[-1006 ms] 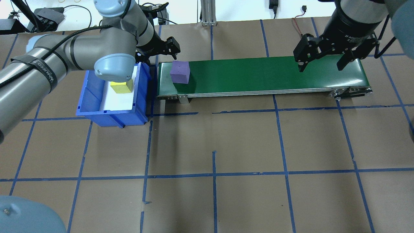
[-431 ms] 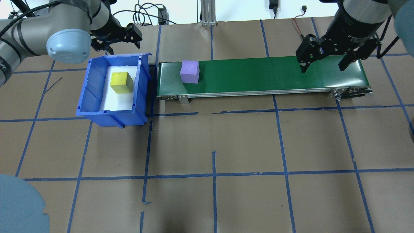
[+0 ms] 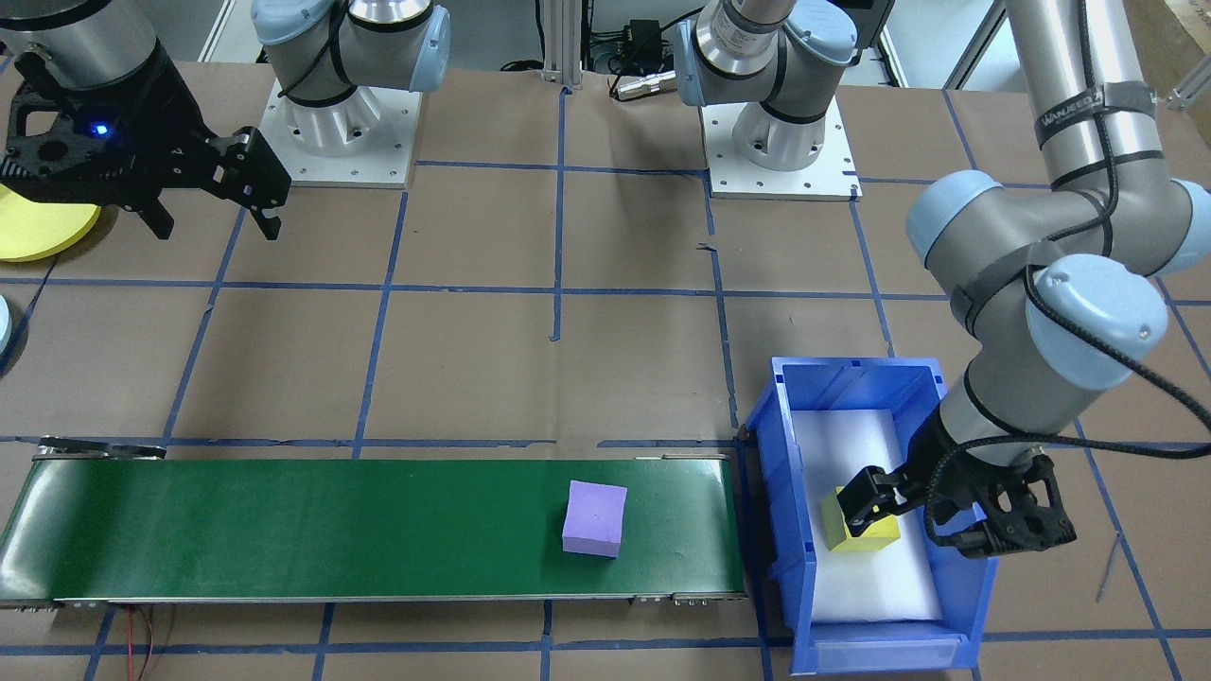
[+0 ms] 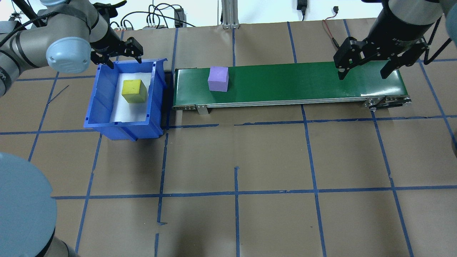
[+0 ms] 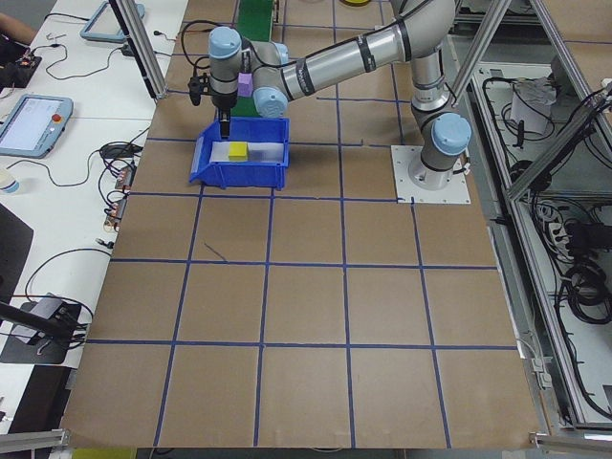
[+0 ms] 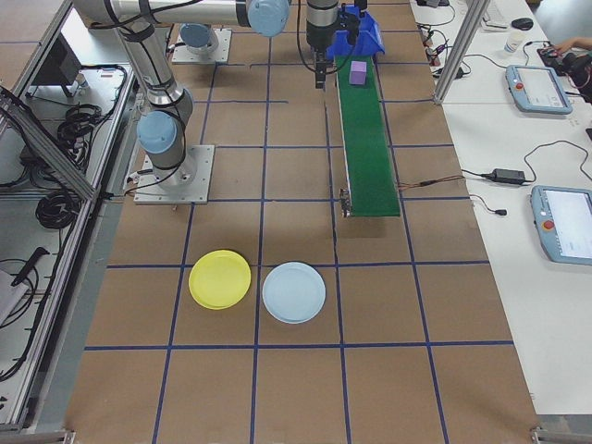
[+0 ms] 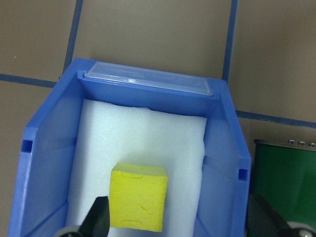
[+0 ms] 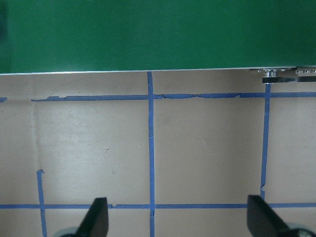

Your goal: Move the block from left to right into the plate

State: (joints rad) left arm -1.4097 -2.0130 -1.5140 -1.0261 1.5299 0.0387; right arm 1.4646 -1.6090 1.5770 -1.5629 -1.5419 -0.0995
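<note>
Right, 1 purple block (image 4: 218,79) rides the belt (image 4: 285,82), yellow plate (image 6: 220,278) bare, both arms' jaws open, gripping nothing.

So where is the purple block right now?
In the overhead view the purple block sits on the green conveyor belt, near its left end, just right of the blue bin holding the yellow block.

Overhead and front cameras face each other across the tabletop (image 4: 235,150), sharing the green conveyor (image 4: 285,80). Two end cameras look along it from afar. Wrist cameras look closely downward.
</note>
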